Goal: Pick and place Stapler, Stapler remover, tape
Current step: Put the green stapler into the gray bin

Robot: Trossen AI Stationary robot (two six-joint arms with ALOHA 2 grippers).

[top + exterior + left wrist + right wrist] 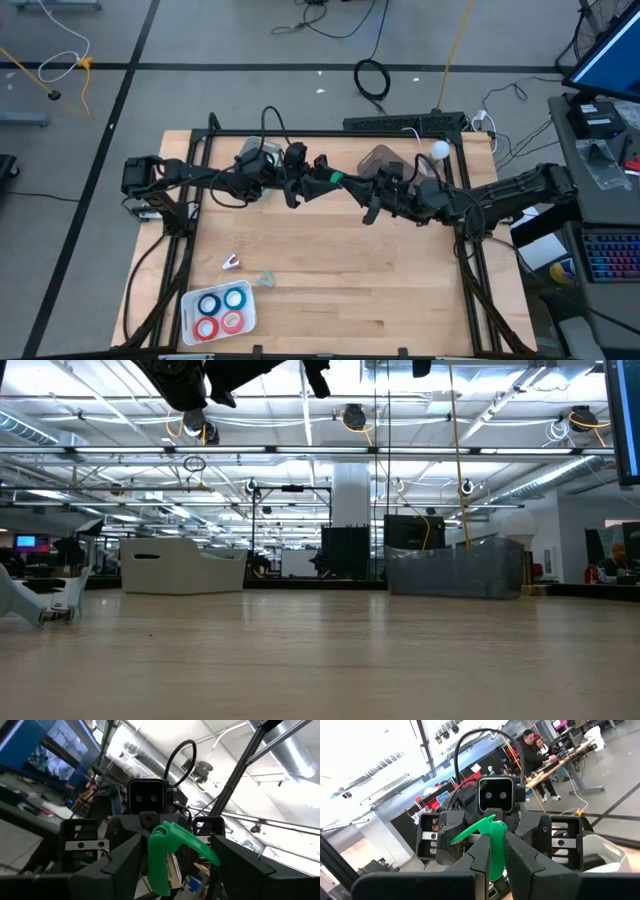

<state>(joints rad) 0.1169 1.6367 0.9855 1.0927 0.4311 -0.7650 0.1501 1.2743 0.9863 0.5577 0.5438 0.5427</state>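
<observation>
Now your right gripper (492,852) pinches the green stapler (487,837) in mid-air above the table (400,290), while your left gripper (175,870) stands wide around it.

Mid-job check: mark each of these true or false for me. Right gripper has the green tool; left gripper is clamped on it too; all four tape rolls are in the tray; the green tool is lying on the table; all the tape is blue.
1. The right gripper is shut on the green tool. True.
2. The left gripper is clamped on the tool too. False: its fingers stand open on either side of it.
3. All four tape rolls lie in the white tray. True.
4. The green tool rests on the table. False: it is held in the air between the two arms.
5. All the tape is blue. False: two rolls are blue and two are red.
</observation>
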